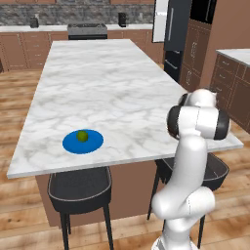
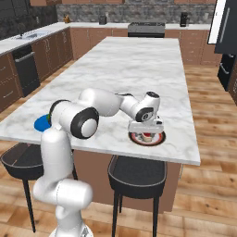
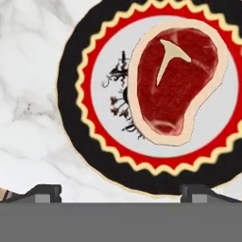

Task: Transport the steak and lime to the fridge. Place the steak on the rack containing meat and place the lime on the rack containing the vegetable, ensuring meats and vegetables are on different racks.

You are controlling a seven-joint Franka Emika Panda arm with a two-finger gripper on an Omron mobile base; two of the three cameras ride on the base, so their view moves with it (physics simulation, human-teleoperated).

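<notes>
- The steak point(image 3: 176, 82), a red slab with a pale fat rim and a white T-shaped bone mark, is seen lying flat on a round plate point(image 3: 75, 118) with a black rim, a red and yellow zigzag band and a white centre
- In the right base view the steak point(image 2: 147, 137) is partly covered by the hand, and the plate point(image 2: 159, 138) is set near the front edge of the marble island point(image 2: 139, 60)
- The gripper point(image 2: 146, 134) is held directly above the steak, pointing down; in the hand view the two finger tips point(image 3: 45, 193) are seen spread wide, one at each lower corner, with nothing between them and the plate above them in the picture
- The lime point(image 1: 82, 135), a small yellow-green ball, is seen resting in the middle of a blue plate point(image 1: 95, 144) near the front left corner of the island point(image 1: 107, 83), well apart from the steak's plate
- The fridge point(image 1: 178, 34), black with a grey bar handle, is seen beyond the far right end of the island; its pale-lined door point(image 1: 160, 20) is swung open
- Dark stools point(image 1: 80, 188) are set under the front edge of the island
</notes>
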